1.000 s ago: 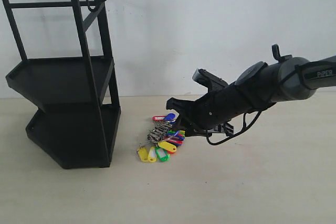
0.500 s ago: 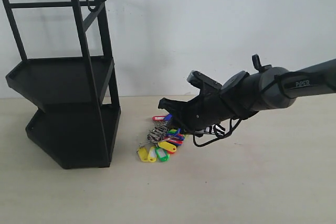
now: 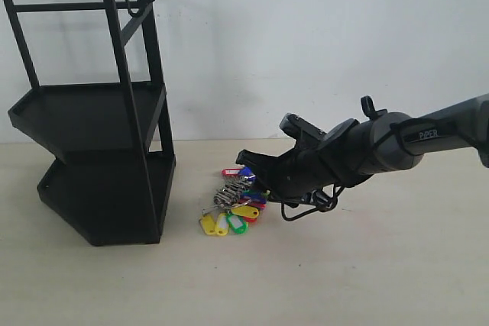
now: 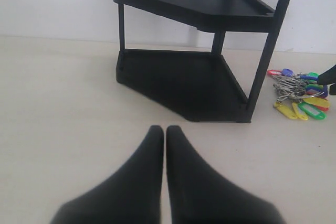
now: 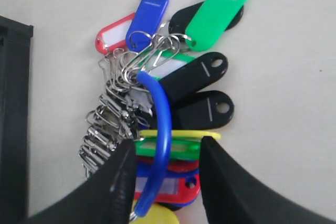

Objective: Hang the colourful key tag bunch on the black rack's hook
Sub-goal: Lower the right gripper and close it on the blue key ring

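Observation:
The colourful key tag bunch [image 3: 233,208] lies on the table just right of the black rack [image 3: 92,150]. My right gripper [image 3: 254,175] is down over it, open. In the right wrist view its fingers [image 5: 118,177] straddle the blue sleeve [image 5: 163,114] of the ring and the stacked tags, the jaws apart and not pressing on it. The rack's hook [image 3: 142,7] sticks out from the top crossbar. My left gripper [image 4: 165,129] is shut with nothing in it, well above the table, facing the rack [image 4: 184,77] and the key tag bunch [image 4: 300,97].
A white wall stands behind the table. The rack's two trays [image 3: 84,108] hold nothing. Bare tabletop [image 3: 344,265] stretches to the front and right of the tags.
My right arm has come down and moved left, bringing its open fingers over and around the key tag bunch. The bunch and rack have not moved.

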